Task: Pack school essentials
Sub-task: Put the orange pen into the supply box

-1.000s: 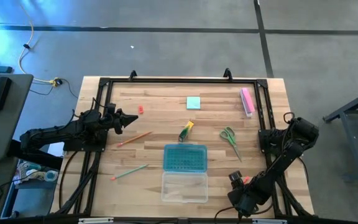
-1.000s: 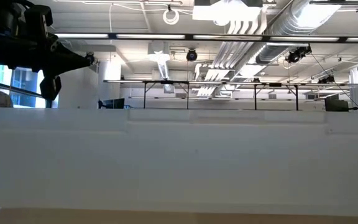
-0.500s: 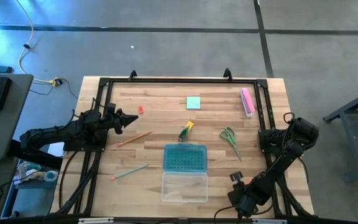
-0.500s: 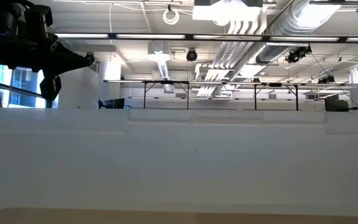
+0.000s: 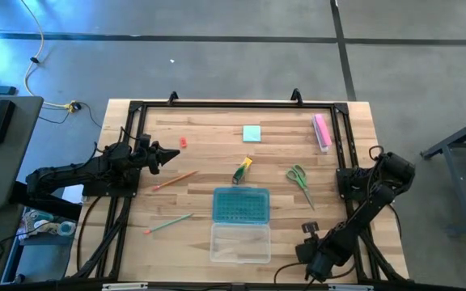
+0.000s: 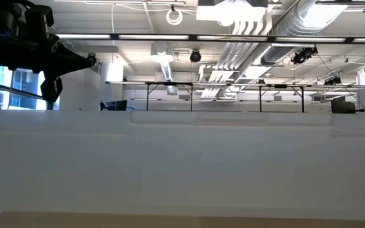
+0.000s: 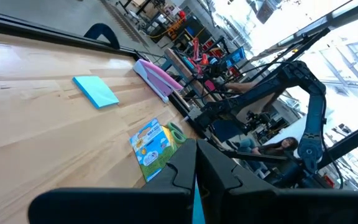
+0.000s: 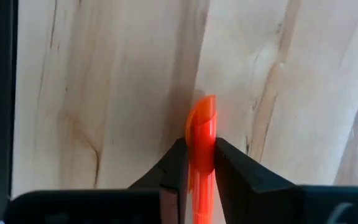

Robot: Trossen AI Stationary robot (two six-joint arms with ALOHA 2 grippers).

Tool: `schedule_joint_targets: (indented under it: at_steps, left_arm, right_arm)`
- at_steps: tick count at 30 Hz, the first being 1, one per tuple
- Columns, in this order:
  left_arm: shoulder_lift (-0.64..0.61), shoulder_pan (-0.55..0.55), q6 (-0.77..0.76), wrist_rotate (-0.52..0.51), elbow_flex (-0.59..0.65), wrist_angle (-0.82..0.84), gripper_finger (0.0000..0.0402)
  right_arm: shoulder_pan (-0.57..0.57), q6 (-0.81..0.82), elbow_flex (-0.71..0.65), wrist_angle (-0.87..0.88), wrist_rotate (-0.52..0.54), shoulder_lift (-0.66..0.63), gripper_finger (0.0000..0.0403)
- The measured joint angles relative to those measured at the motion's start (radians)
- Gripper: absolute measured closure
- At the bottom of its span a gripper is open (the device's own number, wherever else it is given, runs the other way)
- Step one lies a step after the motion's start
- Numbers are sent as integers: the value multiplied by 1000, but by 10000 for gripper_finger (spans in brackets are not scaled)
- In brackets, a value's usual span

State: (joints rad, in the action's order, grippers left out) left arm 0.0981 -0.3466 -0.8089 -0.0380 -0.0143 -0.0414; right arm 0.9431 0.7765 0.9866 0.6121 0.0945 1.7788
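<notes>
So the wooden surface [image 5: 217, 137] has pretty much everything still lying loose on it, and the clear plastic box [image 5: 240, 242] with its teal lid [image 5: 240, 204] flipped open sits near the front middle. The right gripper [image 8: 199, 163] is down at the front right corner, pinching a slim orange pen or marker [image 8: 201, 134] between its fingers, right above the wood. Main worry: the grab looks close to the rounded tip, so judging by that, the pen could pivot or slide out once it gets lifted and swung over to the box, and a round barrel won't help. It's also close to the surface edge and the frame rail, so a drop there could roll off. The pen's long axis runs straight along the line of the fingers, tip pointing forward away from the wrist; in the high view it's hidden under the arm, so I can't say which way that is across the surface. The left gripper [image 5: 168, 155] hangs pressed together, holding nothing, over the left side near the orange pencil [image 5: 175, 179]. The green scissors [image 5: 299, 182], the light-blue note pad [image 5: 252, 133] and the green pencil [image 5: 168, 223] lie well apart.
</notes>
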Motion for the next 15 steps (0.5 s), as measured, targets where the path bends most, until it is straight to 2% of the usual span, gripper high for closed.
schedule_joint_targets:
  at_steps: [8,15]
  left_arm:
    - [0,0,0,1,0,0,401]
    - [0,0,53,8,0,0,401]
  right_arm:
    - [-54,198,-3,-36,79,-95,356]
    - [-136,290,-2,-209,202,-181,355]
